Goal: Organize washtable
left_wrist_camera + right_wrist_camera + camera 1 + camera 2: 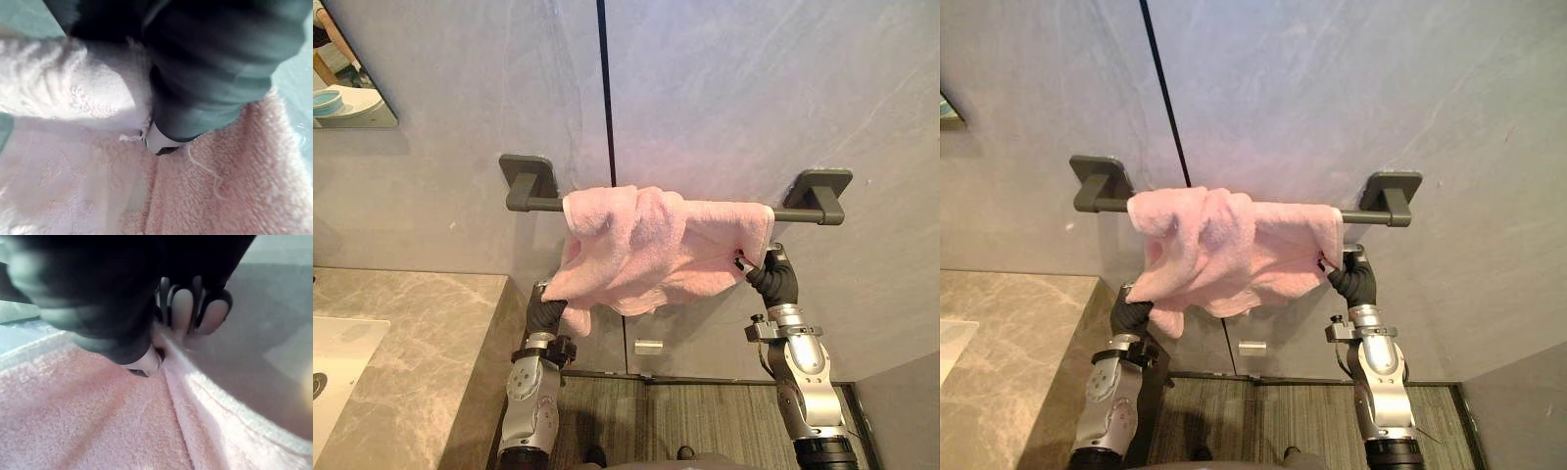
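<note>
Towel (pixel 646 245), pink terry, bunched over grey rail (pixel 546 205), right hand (pixel 770 278) pinching corner.

Towel (pixel 646 250) soft pink all over, plain terry | towel bar (pixel 795 215) dark grey, matte | wall (pixel 754 88) pale grey, faint whitish veins | seam (pixel 604 88) thin black line down the wall | counter (pixel 431 333) beige-grey marble, fine darker veining | sink (pixel 337 362) white | floor (pixel 705 421) grey-brown, narrow stripes | left hand (pixel 546 311) and right hand (pixel 773 276) in dark ribbed covers
</note>
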Robot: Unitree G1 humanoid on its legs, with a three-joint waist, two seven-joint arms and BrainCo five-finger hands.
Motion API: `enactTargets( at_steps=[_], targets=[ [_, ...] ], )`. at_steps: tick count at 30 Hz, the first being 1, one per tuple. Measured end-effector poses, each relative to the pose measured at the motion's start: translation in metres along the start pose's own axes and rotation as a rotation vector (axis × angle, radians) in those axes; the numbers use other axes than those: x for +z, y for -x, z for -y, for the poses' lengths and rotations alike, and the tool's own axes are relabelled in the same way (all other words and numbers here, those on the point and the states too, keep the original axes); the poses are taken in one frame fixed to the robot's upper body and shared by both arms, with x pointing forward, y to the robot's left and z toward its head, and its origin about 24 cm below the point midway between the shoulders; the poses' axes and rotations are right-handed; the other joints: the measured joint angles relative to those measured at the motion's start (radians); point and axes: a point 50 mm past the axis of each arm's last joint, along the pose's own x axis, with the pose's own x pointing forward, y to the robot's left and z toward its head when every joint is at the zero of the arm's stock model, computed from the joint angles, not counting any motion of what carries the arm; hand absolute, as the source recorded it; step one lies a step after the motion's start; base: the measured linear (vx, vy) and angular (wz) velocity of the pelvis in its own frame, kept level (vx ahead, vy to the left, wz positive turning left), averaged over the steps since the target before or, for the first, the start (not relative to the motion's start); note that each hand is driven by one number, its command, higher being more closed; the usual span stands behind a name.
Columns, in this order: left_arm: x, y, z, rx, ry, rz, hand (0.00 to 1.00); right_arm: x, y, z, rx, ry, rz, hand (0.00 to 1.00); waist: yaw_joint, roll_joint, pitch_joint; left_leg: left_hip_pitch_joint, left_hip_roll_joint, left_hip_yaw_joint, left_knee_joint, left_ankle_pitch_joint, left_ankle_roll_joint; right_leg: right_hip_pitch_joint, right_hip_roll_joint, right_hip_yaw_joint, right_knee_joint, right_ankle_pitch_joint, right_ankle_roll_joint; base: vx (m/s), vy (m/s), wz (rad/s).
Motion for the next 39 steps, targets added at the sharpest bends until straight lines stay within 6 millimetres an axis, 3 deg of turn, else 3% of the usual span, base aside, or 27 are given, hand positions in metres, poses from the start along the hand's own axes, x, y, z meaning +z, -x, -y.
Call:
enactTargets(
  at_steps=[8, 30, 31, 39],
  targets=[
    [-0.019, 0.004, -0.008, 0.036, 0.017, -0.084, 1.0, -0.007, 0.003, 0.0, -0.004, -0.002, -0.036, 1.0, 0.003, -0.002, -0.001, -0.007, -0.001, -0.007, 0.006, -0.001, 0.0, -0.009, -0.001, 0.0, 0.006, -0.007, 0.01, 0.0, -0.002, 0.01],
    [-0.036, 0.018, -0.011, 0.011, -0.028, -0.174, 1.0, -0.037, 0.015, 0.006, -0.029, 0.027, -0.184, 1.0, 0.006, -0.013, -0.007, -0.008, -0.002, -0.006, 0.007, -0.001, 0.0, -0.01, -0.001, 0.001, 0.005, -0.009, 0.012, 0.0, 0.0, 0.0],
    [-0.035, 0.018, -0.011, 0.008, -0.037, -0.175, 0.0, -0.037, 0.015, 0.006, -0.029, 0.027, -0.184, 0.0, 0.006, -0.013, -0.007, -0.008, -0.002, -0.006, 0.007, -0.001, 0.0, -0.01, -0.001, 0.001, 0.005, -0.009, 0.011, 0.0, 0.0, 0.0],
    [-0.033, 0.02, -0.016, 0.001, -0.085, -0.182, 0.0, -0.036, 0.02, 0.019, -0.106, 0.041, -0.19, 0.0, 0.007, -0.012, -0.006, -0.012, -0.002, -0.001, 0.007, -0.003, 0.001, -0.015, -0.001, 0.006, 0.003, -0.009, 0.011, 0.0, 0.0, 0.0]
  ],
)
